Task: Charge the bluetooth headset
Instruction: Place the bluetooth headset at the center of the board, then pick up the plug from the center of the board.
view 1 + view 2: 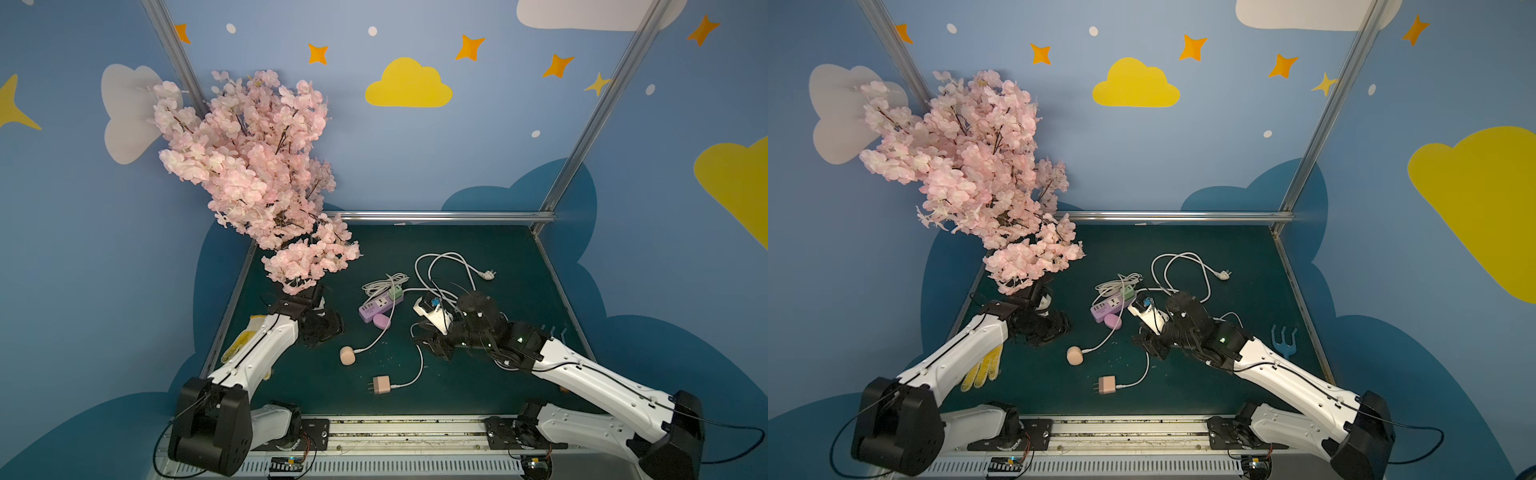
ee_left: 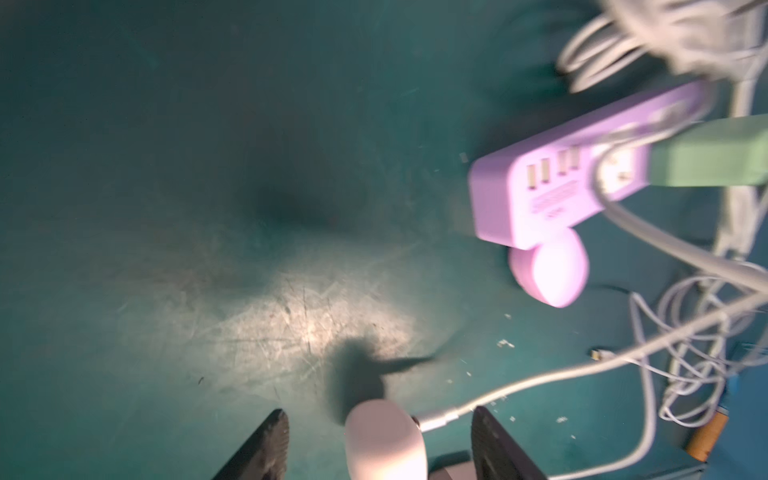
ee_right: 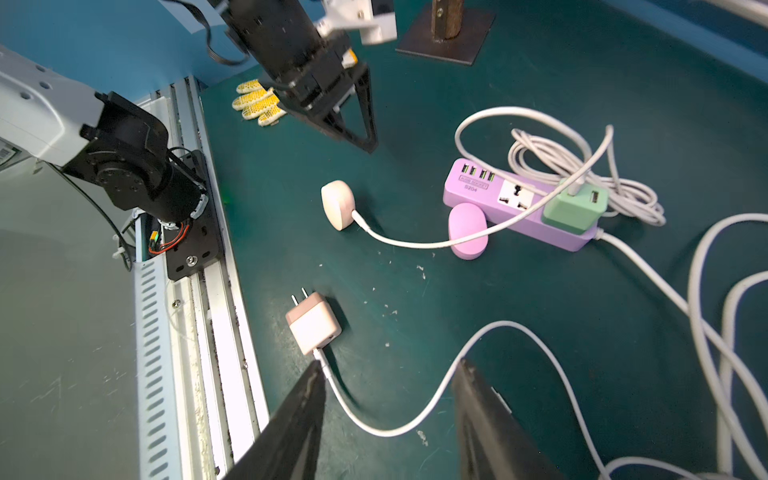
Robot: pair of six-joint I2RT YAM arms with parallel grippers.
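- The round peach headset case [image 1: 347,356] sits on the dark green counter [image 1: 498,374], left of centre and towards the front. It seems to stand on its edge.
- A white cable [image 3: 415,243] is plugged into the case. It runs over a purple oval case [image 3: 467,230] and a purple power strip [image 3: 515,203], loops round, and ends at a green adapter [image 3: 575,208] plugged into that strip.
- The oval case lies touching the strip's front side.
- The left gripper [image 2: 378,413] hangs just above the headset case. Its jaws are wide apart with a gap on each side of the case, and they hold nothing.
- The right gripper [image 3: 390,365] is low over the counter, right of centre. Its jaws are spread and grip nothing.
- A pink wall plug [image 3: 313,328] lies flat near the front edge, just ahead of the right jaws. Its prongs point away from them.
- The plug's thin white lead [image 3: 395,432] curves across the counter between the right jaws, and neither jaw pinches it.
- The purple power strip [image 1: 432,316] lies just beside the right arm's wrist, with loose white cord coiled behind it.
- A pink blossom tree [image 1: 249,166] fills the back left corner.
- A yellow glove [image 1: 982,370] lies under the left arm.
- A small blue rake [image 1: 1284,338] rests by the right arm.
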